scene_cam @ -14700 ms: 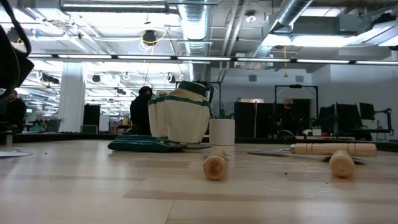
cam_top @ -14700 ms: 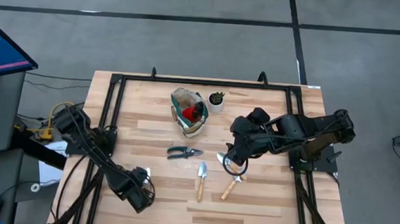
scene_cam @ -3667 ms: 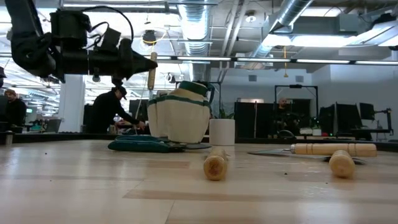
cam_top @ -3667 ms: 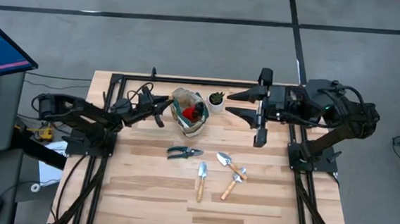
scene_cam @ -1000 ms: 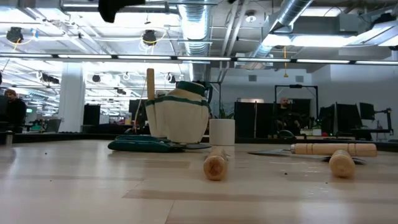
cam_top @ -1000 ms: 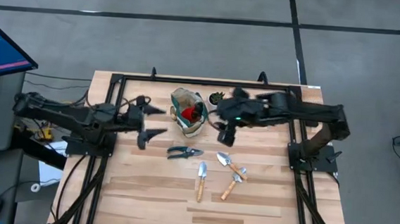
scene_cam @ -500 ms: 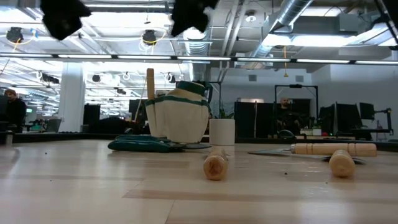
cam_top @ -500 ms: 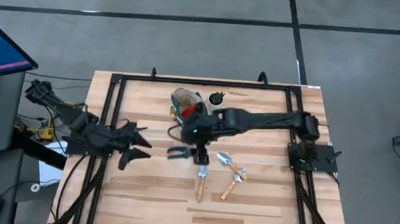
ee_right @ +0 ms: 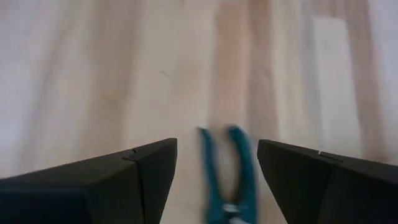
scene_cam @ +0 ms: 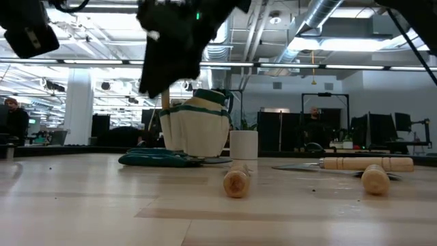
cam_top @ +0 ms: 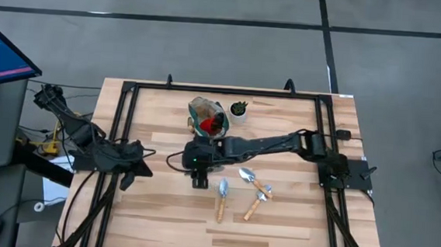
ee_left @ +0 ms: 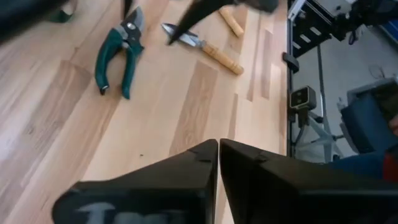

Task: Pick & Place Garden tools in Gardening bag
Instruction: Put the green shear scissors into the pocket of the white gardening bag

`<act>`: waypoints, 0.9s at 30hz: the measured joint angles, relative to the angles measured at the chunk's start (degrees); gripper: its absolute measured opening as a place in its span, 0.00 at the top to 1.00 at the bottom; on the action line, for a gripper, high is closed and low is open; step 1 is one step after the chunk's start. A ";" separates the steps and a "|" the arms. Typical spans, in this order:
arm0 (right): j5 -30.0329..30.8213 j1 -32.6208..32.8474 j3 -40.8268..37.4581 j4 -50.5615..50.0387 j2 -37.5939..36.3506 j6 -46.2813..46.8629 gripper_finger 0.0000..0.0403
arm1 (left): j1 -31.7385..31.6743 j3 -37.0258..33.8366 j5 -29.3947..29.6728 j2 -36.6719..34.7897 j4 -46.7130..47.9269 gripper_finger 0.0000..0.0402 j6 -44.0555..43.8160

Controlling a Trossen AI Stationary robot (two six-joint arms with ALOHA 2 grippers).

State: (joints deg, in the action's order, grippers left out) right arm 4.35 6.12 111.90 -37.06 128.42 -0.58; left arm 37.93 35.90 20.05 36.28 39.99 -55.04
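Reaching across the middle of the overhead frame, the right tool (cam_top: 199,173) hovers partly open and empty above the green pruning shears (ee_right: 229,168). A good grasp likely means lowering straight down so both fingers straddle the handles, then closing gently. Its arm stretches long and low from the right edge. The left tool (cam_top: 129,178), fingers together and empty, waits at centre left. The gardening bag (cam_top: 208,123) sits upper centre; two trowels (cam_top: 221,198) lie below on the tabletop (cam_top: 291,222).
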 joint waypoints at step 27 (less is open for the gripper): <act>3.55 -1.81 0.17 4.85 10.64 -2.69 0.46 | 0.01 -0.04 1.41 -0.29 4.12 1.00 -0.88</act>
State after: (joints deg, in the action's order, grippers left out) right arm 7.91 4.31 112.07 -32.21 139.06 -3.27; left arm 37.93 35.86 21.46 35.99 44.12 -55.92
